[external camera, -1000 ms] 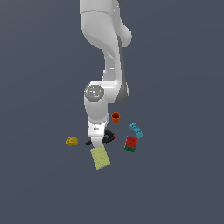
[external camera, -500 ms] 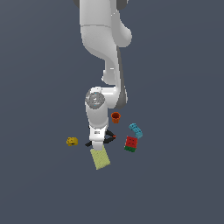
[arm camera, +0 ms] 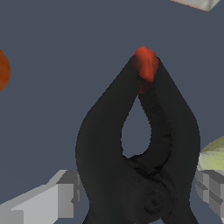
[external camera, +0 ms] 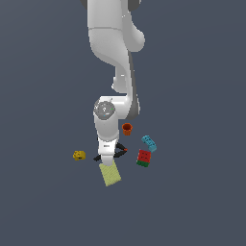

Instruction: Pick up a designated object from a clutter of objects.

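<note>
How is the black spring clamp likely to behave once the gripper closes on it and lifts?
The black spring clamp looks rigid, so it probably won't sag. Its curved, tapering arms could slide between the fingers flanking its body, perhaps twisting. It is long with orange-red tips far from the gripper, so it may tilt if held off-centre.

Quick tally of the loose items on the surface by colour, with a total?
Black clamp: 1
Orange-red cup: 1
Cyan brick: 1
Red-green block: 1
Yellow-green flat rectangle: 1
Yellow lump: 1
Total: 6
</note>
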Available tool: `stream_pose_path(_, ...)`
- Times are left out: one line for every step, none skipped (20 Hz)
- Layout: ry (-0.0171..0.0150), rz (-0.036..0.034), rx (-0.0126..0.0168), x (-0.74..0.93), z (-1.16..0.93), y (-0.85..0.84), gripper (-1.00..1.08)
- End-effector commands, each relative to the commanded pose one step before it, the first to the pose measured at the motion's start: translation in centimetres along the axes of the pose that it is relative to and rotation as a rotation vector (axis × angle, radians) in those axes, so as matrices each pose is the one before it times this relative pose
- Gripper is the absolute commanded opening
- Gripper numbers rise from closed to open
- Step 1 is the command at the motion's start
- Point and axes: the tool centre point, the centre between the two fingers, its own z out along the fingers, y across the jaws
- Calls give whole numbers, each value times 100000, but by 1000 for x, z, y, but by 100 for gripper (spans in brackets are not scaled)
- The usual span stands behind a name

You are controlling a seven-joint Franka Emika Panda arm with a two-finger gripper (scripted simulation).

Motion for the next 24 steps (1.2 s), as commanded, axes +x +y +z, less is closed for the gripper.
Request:
stream_pose_path(149,-86,1294,70,613,-478,-100)
stream_pose_path(-156,77,-1305,-66,-622,472,-100)
stream_pose_path(0,0,0,14,-24,-3,-100)
stream_pose_path(0,0,0,43,-71,-8,-100)
stream_pose_path(0,0,0,72,-118,-14,-100)
stream_pose_path(0,0,0,101,-166,-20,-100)
stream_pose_path(0,0,0,130,-213,-25,-100)
stream_pose_path(0,0,0,159,-261,-31,-100)
stream_pose_path(-21,-16,41,198,-288,-35,-100)
stream_pose_path(0,0,0,218,-359,-42,-100)
stream_pose_path(0,0,0,248,-409,-48,-100)
stream_pose_path(-21,-16,41,288,-437,-52,-100)
stream_pose_path(0,0,0,310,-510,-59,-100)
stream_pose_path(-21,-16,41,351,-540,-63,-100)
stream_pose_path(0,0,0,373,-616,-71,-100)
stream_pose_path(-21,-16,41,417,-649,-75,-100)
stream_pose_path(0,0,0,439,-726,-83,-100)
stream_pose_path(-20,-16,42,479,-753,-85,-100)
stream_pose_path(-19,-16,42,508,-801,-90,-100)
stream_pose_path(0,0,0,525,-869,-97,-100)
stream_pose_path(-16,-16,43,561,-889,-97,-100)
stream_pose_path(-14,-16,44,586,-930,-101,-100)
stream_pose_path(-11,-16,45,610,-969,-104,-100)
stream_pose_path(0,0,0,623,-1033,-111,-100)
